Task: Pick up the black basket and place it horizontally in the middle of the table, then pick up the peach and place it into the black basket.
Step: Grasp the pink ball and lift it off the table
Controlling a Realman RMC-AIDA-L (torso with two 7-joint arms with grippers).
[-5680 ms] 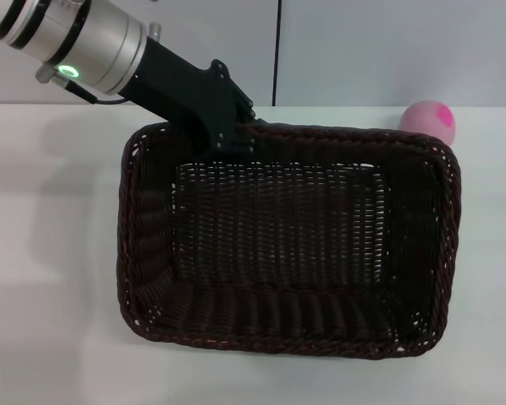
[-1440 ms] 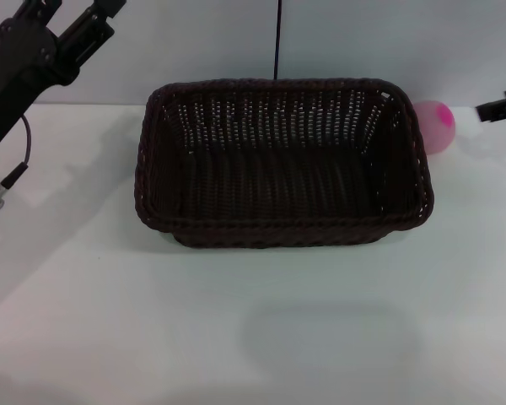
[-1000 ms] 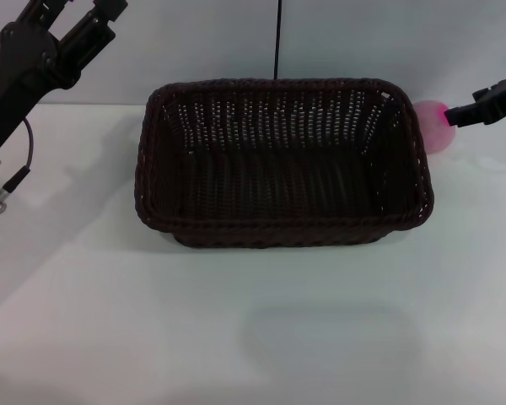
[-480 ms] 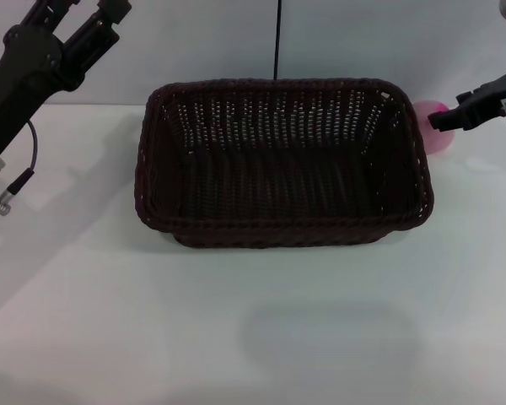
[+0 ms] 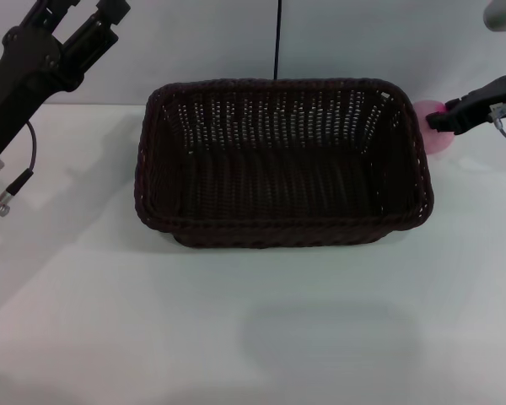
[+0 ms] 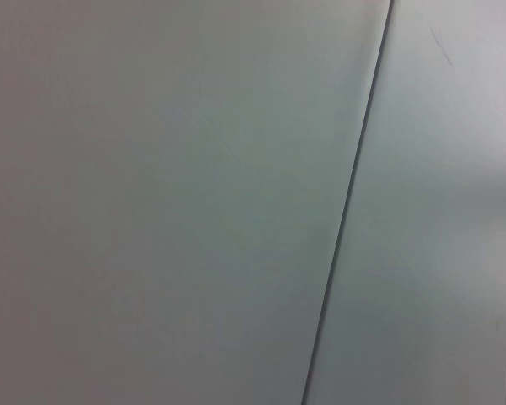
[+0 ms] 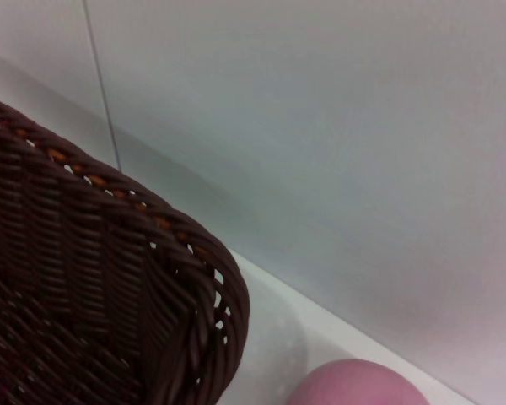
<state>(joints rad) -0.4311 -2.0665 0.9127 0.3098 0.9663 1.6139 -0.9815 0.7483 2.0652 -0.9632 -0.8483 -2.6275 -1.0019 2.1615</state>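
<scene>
Peach (image 5: 436, 135) sits right under my right gripper (image 5: 438, 121), by the black basket's (image 5: 282, 160) far right corner, partly hidden behind my fingertips. Can't tell how wide the fingers are. Wrist cam shows peach just beside the basket's braided rim, small strip of table (image 5: 236, 321) btwn them; that rim is the thing I could clip. Basket lies long axis crosswise, mid-table. Left gripper (image 5: 76, 13) parked high, well apart, fingers spread.
</scene>
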